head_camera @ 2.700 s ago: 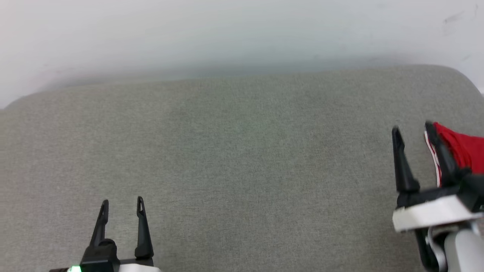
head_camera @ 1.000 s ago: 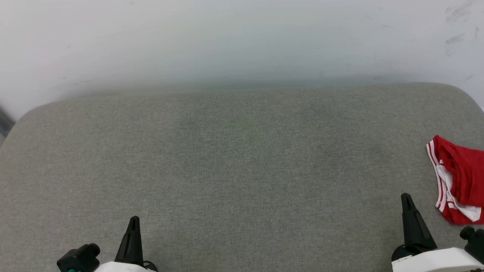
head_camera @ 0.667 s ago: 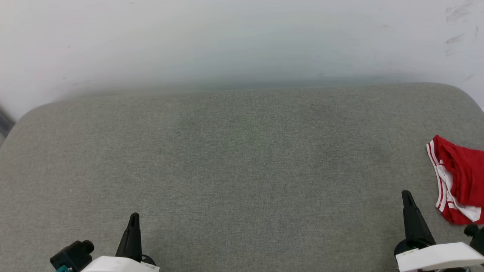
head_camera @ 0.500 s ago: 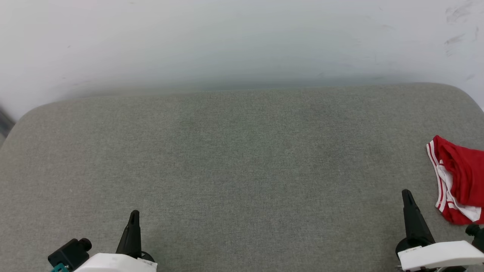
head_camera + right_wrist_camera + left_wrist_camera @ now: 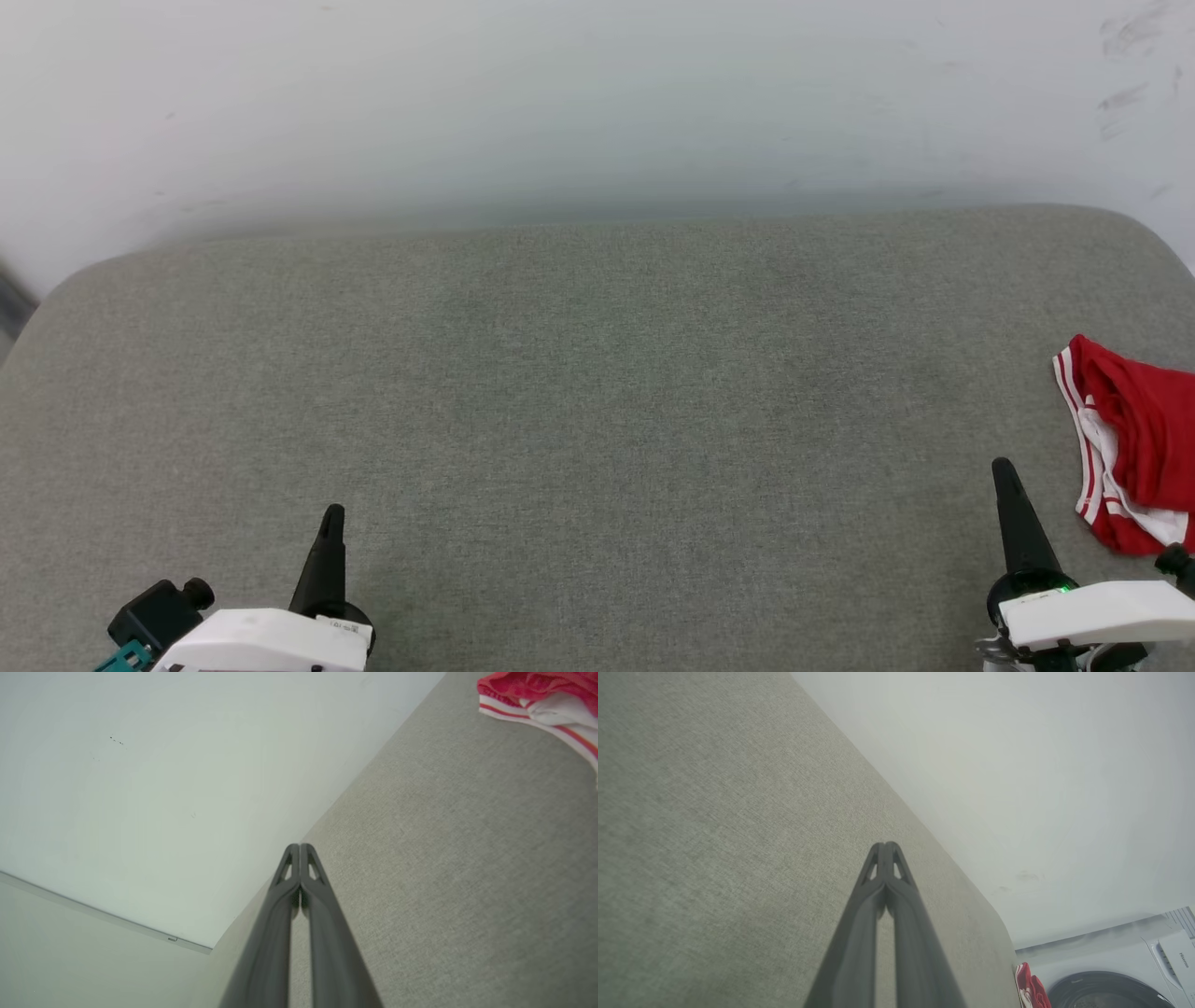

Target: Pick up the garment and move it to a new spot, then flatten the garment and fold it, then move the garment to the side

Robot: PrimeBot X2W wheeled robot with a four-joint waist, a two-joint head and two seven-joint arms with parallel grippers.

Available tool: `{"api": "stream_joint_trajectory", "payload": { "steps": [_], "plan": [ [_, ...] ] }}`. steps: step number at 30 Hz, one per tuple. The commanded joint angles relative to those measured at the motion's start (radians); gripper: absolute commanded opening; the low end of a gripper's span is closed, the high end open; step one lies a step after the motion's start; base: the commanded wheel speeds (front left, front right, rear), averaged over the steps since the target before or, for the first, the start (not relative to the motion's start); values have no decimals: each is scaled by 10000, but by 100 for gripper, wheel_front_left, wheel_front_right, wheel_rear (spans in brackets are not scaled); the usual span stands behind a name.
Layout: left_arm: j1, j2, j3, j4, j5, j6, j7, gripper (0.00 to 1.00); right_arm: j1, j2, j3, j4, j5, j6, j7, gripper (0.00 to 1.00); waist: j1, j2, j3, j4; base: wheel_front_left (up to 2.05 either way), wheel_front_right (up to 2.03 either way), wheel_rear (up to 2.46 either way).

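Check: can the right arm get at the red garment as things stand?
Probably yes. The garment lies bunched on the grey cushion just beyond and right of the right gripper, nothing between them; the shut gripper must open first.

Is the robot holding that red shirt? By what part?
No. The left end effector and right end effector are shut, empty; the red shirt lies on the grey fabric surface.

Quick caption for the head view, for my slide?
Red garment bunched at right edge of grey cushion; left gripper and right gripper shut, empty.
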Motion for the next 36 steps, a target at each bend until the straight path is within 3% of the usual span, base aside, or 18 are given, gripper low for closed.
{"api": "stream_joint_trajectory", "payload": {
  "steps": [1,36],
  "plan": [
    [-213,43,55,-43,-239,-79,69,0,-247,-84,-28,-45,227,0,58,0,0,0,-1,1,0,0,0],
    [-936,26,385,527,-3854,-486,980,0,-808,-48,-237,492,3710,-2,967,0,0,0,-15,15,0,0,0]
  ]
}}
